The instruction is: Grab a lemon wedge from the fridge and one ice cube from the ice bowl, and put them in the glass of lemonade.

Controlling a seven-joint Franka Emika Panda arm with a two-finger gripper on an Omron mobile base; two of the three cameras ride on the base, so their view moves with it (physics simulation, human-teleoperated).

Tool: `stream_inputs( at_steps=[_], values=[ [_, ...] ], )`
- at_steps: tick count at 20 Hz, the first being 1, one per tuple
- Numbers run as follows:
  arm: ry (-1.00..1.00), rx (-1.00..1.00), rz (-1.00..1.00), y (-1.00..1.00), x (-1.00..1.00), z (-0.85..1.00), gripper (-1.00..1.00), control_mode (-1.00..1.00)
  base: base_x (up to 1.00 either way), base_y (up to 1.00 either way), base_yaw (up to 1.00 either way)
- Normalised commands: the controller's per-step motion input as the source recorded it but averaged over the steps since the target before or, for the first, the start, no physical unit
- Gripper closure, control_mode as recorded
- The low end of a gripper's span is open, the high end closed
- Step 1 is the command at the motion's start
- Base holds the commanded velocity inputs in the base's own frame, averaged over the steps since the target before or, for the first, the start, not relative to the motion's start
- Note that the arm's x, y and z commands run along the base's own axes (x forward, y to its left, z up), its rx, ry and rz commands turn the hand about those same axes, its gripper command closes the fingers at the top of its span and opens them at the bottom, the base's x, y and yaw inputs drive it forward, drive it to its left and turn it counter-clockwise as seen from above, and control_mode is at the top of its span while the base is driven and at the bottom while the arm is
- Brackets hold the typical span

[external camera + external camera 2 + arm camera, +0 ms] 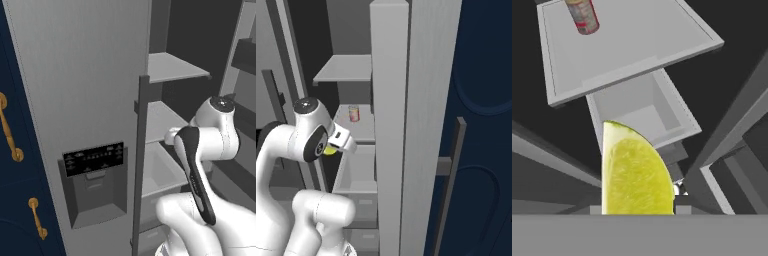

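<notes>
Item: wedge (pixel 634 175), yellow-green, sitting large and close at the bottom of the hand view, flat cut face toward the camera and rind arching over the top; in the right base view it is showing as a small yellow spot (pixel 329 149) tucked under the hand. Tool: gripper (pixel 342 140), jaws well apart and, judging by how the wedge is sitting right at the fingertips, closing on the wedge; the tips themselves are showing as grey blocks on either side of the fruit, but the contact is inferred, not seen. Holding it by the narrow sides is likely leaving the flat face free, which should suit dropping it into a glass later. Location: the hand is hanging inside the open fridge (pixel 75 75), in front of the middle shelf (pixel 627 45) and above the open drawer (pixel 642 115). Also on that shelf: a can (pixel 583 17), standing well apart from the hand. Clearances: the door edge (pixel 390 125) is standing as a tall pale slab just beside the hand on one side, the shelf lip is running close in front, and the upper shelf (pixel 172 66) is lying overhead. Open room appears to be lying back toward the robot, between the door edges; a straight withdrawal looks safest. The wedge is not yet out of the fridge.
</notes>
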Motion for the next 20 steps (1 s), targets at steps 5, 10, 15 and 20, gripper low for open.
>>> stream_inputs(
  at_steps=[5,10,15,20],
  values=[
    [0.00,0.00,0.00,0.00,-0.03,0.00,1.00,1.00,-0.20,0.04,0.00],
    [0.00,0.00,0.00,0.00,0.00,0.00,1.00,1.00,-1.00,0.41,-0.01],
    [0.00,0.00,0.00,0.00,0.00,0.00,1.00,1.00,-1.00,0.82,0.22],
    [0.00,0.00,0.00,0.00,0.00,0.00,1.00,1.00,-0.34,0.88,0.80]
  ],
)
